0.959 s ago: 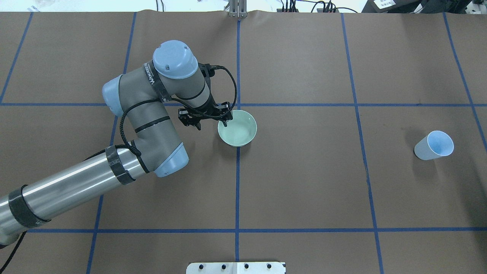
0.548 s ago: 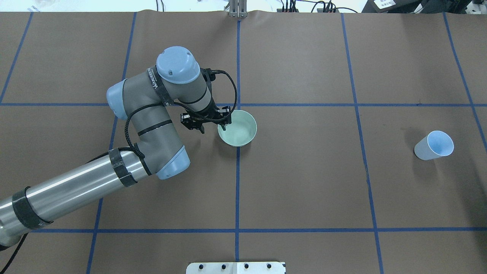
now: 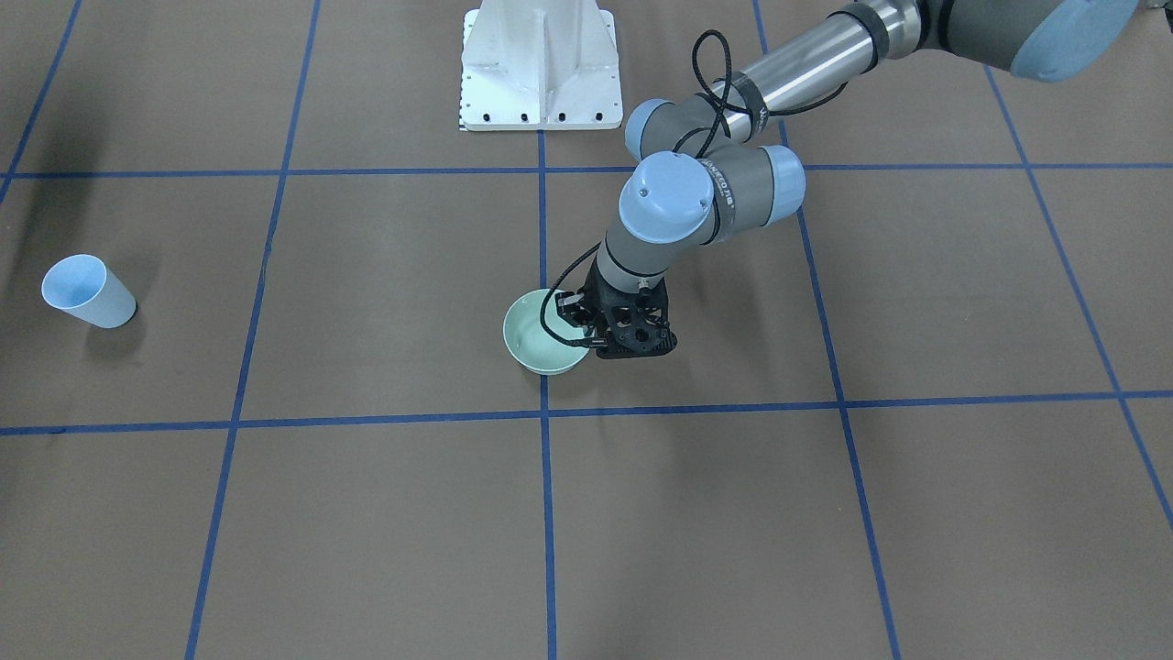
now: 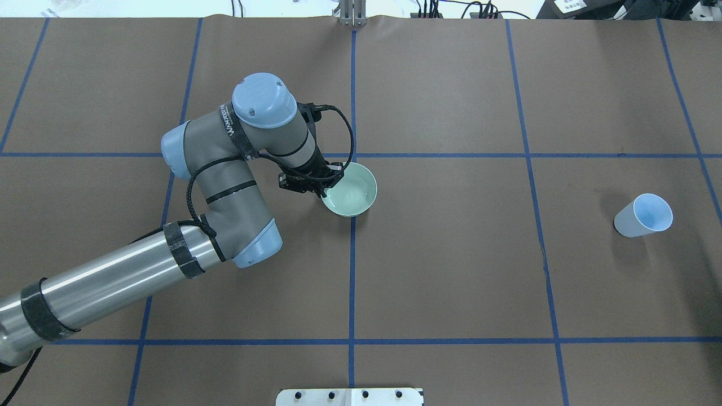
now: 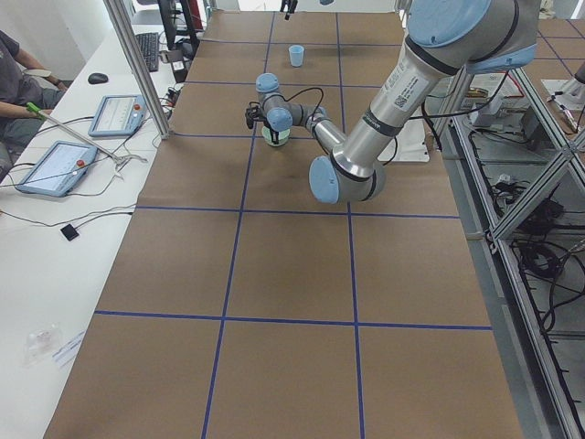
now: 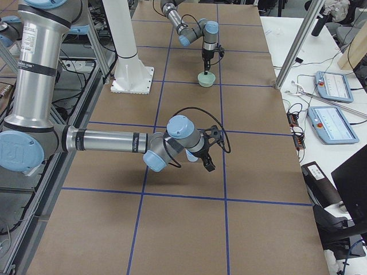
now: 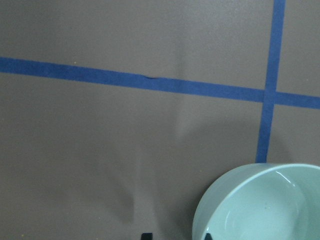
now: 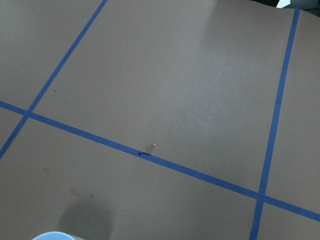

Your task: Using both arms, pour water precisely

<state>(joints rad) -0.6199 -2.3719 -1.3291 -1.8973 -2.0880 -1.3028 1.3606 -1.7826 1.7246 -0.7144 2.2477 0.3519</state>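
A pale green bowl (image 4: 354, 193) stands at the table's middle, and faint whitish glints of water (image 7: 272, 210) show inside it. My left arm's gripper (image 4: 322, 186) is at the bowl's left rim, one finger inside and one outside, closed in on the rim. Two fingertips (image 7: 207, 235) show at the bottom of the left wrist view beside the bowl (image 7: 260, 205). A light blue cup (image 4: 644, 215) stands far right. My right arm's gripper (image 6: 206, 160) hovers near that cup; it is open.
The white pedestal (image 3: 541, 64) is fixed at the robot's side of the table. Brown paper with blue tape lines (image 4: 352, 282) covers the table. Operator tablets (image 5: 119, 114) lie beyond the far edge. The cup's rim (image 8: 52, 236) shows in the right wrist view.
The left gripper's fingers have drawn together on the bowl's rim, the wrist has come in closer, and the bowl has shifted slightly left.
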